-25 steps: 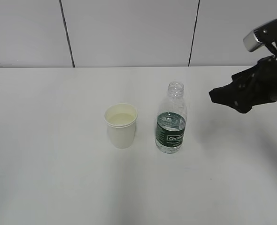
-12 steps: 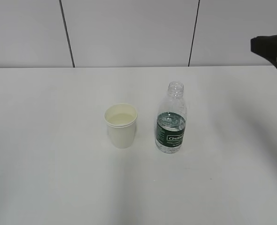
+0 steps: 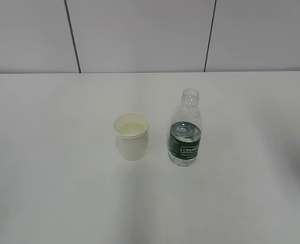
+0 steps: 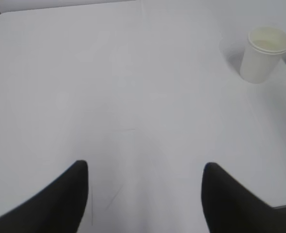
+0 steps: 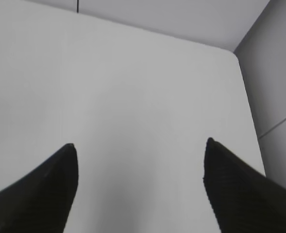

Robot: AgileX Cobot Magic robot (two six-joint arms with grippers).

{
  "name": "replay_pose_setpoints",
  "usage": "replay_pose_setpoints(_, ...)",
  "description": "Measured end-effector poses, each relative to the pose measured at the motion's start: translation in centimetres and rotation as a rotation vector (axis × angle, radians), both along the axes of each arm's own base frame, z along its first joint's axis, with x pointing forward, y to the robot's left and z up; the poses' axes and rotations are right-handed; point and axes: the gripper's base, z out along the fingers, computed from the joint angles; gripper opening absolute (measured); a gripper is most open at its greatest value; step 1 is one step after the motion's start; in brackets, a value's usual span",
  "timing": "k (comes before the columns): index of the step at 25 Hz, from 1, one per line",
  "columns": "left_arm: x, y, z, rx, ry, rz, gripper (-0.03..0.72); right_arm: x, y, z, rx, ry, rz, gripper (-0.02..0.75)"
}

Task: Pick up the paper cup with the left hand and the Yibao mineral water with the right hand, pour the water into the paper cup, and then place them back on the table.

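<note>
The white paper cup (image 3: 131, 135) stands upright on the white table (image 3: 53, 152) and holds some liquid. The clear Yibao bottle (image 3: 185, 129) with the dark green label stands upright just right of it, uncapped and partly filled. Neither arm shows in the exterior view. In the left wrist view the left gripper (image 4: 145, 167) is open and empty over bare table, with the cup (image 4: 264, 53) far off at the upper right. In the right wrist view the right gripper (image 5: 140, 145) is open and empty over bare table; neither cup nor bottle shows there.
A grey panelled wall (image 3: 140, 35) with dark seams runs behind the table. The table's far right corner (image 5: 230, 53) and right edge show in the right wrist view.
The right arm has drawn back up and to the right and has left the exterior view. The cup and bottle have not moved.
</note>
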Motion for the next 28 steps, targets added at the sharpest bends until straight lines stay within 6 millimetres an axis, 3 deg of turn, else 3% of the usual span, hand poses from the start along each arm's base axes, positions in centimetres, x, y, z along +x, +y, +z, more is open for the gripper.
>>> replay_pose_setpoints(7,0.0,0.0,0.0,0.0,0.0,0.0,0.483,-7.6,1.0,1.1,-0.009,0.066,0.066,0.593)
replay_pose_setpoints(14,0.0,0.0,0.0,0.0,0.0,0.0,0.476,-12.8,2.6,0.0,0.073,0.189,0.19,0.593)
replay_pose_setpoints(19,0.0,0.0,0.0,0.0,0.0,0.0,0.476,-15.6,2.9,-0.9,0.094,0.181,0.194,0.593)
replay_pose_setpoints(23,0.0,0.0,0.0,0.0,0.0,0.0,0.476,-17.3,2.9,-1.9,0.119,0.08,0.158,0.593)
replay_pose_setpoints(28,0.0,0.0,0.0,-0.001,0.0,-0.001,0.476,-17.7,2.7,-1.9,0.193,0.038,0.075,0.593)
